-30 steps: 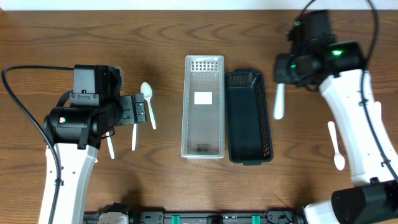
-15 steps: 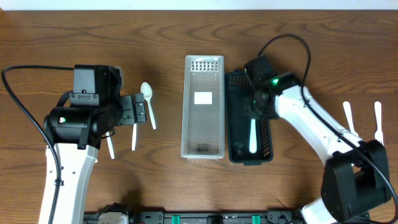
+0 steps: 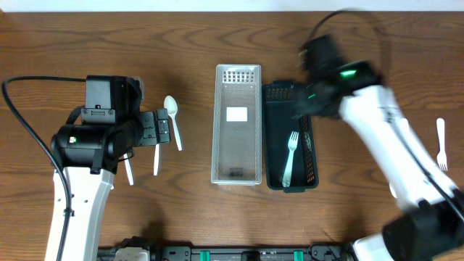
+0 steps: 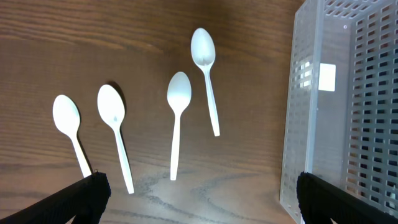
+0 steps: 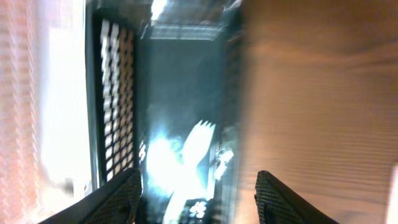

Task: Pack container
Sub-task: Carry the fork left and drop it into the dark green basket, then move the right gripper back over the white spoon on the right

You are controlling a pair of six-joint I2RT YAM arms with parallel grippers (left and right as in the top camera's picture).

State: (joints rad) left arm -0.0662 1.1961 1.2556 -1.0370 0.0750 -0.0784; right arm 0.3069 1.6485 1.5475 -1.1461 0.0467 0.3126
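A clear plastic container (image 3: 237, 156) stands mid-table with a black mesh container (image 3: 304, 170) touching its right side. A white fork (image 3: 288, 156) lies inside the black container and shows blurred in the right wrist view (image 5: 194, 152). My right gripper (image 3: 304, 103) is open and empty above the black container's far end (image 5: 199, 202). Several white spoons (image 3: 172, 119) lie on the table to the left, in a row in the left wrist view (image 4: 177, 118). My left gripper (image 3: 161, 129) is open and empty above them (image 4: 199, 205).
Another white fork (image 3: 440, 141) lies near the right table edge. A white utensil (image 3: 394, 190) shows partly beside the right arm. The clear container's wall (image 4: 298, 124) is at the right of the left wrist view. The right arm is motion-blurred.
The right gripper let go of the white fork, which now lies in the black container, and the arm has swung up and back. The left arm has not moved.
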